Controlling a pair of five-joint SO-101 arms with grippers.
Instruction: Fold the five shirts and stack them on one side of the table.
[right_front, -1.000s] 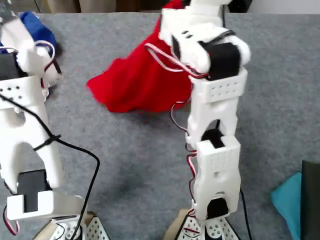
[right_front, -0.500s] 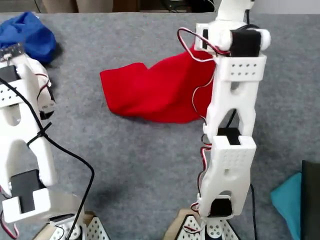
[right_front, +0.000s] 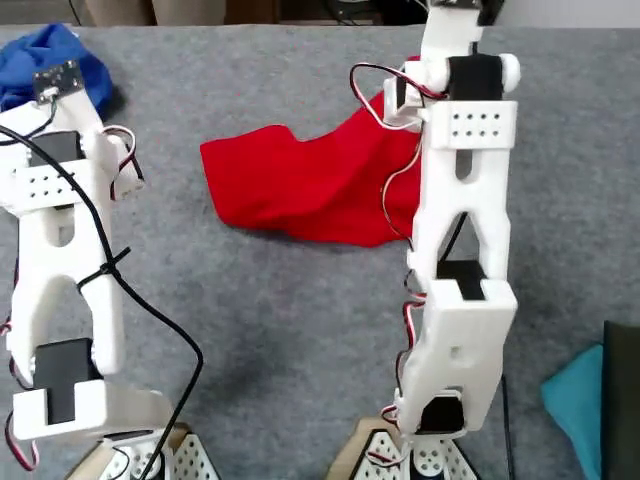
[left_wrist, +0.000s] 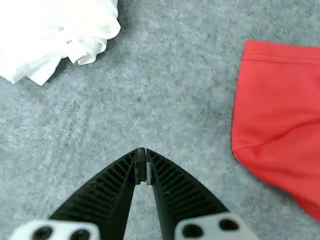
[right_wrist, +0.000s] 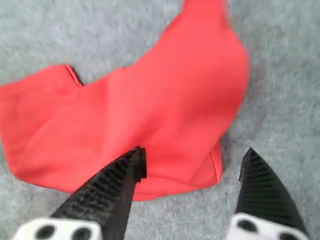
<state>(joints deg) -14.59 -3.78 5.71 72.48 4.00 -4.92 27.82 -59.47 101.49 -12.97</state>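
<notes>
A red shirt (right_front: 300, 185) lies loosely spread and creased on the grey table, its right part under the right arm (right_front: 465, 130). My right gripper (right_wrist: 192, 160) hangs open just above the red shirt (right_wrist: 125, 115), with nothing between its fingers. The left arm (right_front: 60, 170) stretches along the table's left side towards a crumpled blue shirt (right_front: 50, 60) at the far left corner. My left gripper (left_wrist: 141, 167) is shut and empty over bare table, between a bunched white shirt (left_wrist: 45, 35) and the red shirt's edge (left_wrist: 280, 125).
A teal shirt (right_front: 575, 400) lies at the near right edge beside a dark object (right_front: 622, 400). Grey table surface (right_front: 270, 330) spreads between the two arms. Cables hang along both arms.
The red shirt, bunched and raised a second ago, now lies spread flat. The right arm has come down over it. The left arm has come down lower over the table.
</notes>
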